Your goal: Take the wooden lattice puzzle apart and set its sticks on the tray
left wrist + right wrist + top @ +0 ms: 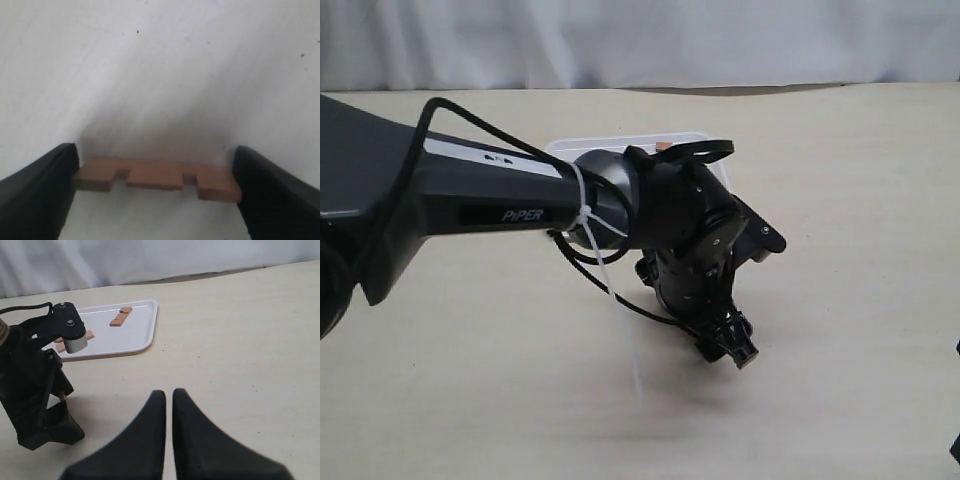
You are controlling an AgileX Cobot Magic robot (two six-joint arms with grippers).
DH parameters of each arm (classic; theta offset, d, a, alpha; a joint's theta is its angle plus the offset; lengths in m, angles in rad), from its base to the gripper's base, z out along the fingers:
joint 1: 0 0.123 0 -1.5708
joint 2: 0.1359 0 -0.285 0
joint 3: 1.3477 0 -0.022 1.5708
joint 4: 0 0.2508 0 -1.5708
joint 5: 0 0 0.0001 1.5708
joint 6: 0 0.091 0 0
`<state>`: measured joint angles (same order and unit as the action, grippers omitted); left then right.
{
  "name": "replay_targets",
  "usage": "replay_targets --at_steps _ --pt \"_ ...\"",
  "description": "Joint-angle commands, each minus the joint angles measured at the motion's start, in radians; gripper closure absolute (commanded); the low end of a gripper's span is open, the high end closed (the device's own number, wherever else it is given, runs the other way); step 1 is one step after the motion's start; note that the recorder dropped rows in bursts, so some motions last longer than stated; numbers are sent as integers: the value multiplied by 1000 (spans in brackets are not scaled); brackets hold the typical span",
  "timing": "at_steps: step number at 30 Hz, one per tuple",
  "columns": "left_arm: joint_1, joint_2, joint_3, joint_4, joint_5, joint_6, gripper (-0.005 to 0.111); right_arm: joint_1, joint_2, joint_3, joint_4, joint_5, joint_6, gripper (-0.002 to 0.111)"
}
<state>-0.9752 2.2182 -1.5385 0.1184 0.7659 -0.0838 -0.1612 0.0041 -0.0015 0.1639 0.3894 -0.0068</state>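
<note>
- Left fingers (45,185): two black pads closed endwise on one notched stick (156,178). Each end of the stick touches a pad. Its two square notches show plainly in your left wrist view. The pale surface beneath is blurred, so you cannot tell whether the stick rests on it or hangs just above.
- Left gripper (156,157): your right wrist view shows it low over the table (240,330), just beside the tray's near edge and not over the tray.
- Right fingers (150,425): pressed together with only a thin slit between them, holding nothing.
- Right gripper (165,392): over bare table, well apart from the tray and the left arm.
- Tray (145,340): white with rounded corners, flat on the table.
- Second stick (121,316): lies loose on the tray near its far rim, in full sight.
- Third stick (90,334): also on the tray, partly hidden behind the left wrist's camera barrel (75,344).
- Left arm (490,195): in the exterior view it covers most of the tray, leaving you only a strip of rim.
- Black cable (470,115) and white zip tie (610,270): both ride on that arm, and the tie's tail hangs down over the table.
</note>
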Motion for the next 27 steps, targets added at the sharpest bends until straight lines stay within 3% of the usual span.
replay_targets --at_steps 1,10,17,24,27 --pt "2 -68 0 4 -11 12 107 1 -4 2 4 -2 -7 104" --pt "38 -196 0 188 -143 -29 107 1 -4 2 4 -2 -7 104" --pt "213 -176 0 177 -306 -114 107 1 -4 2 4 -2 -7 104" --pt "356 -97 0 149 -361 -160 106 1 -4 2 4 -2 -7 104" --pt "386 -69 0 140 -378 -160 95 1 -4 2 4 -2 -7 104"
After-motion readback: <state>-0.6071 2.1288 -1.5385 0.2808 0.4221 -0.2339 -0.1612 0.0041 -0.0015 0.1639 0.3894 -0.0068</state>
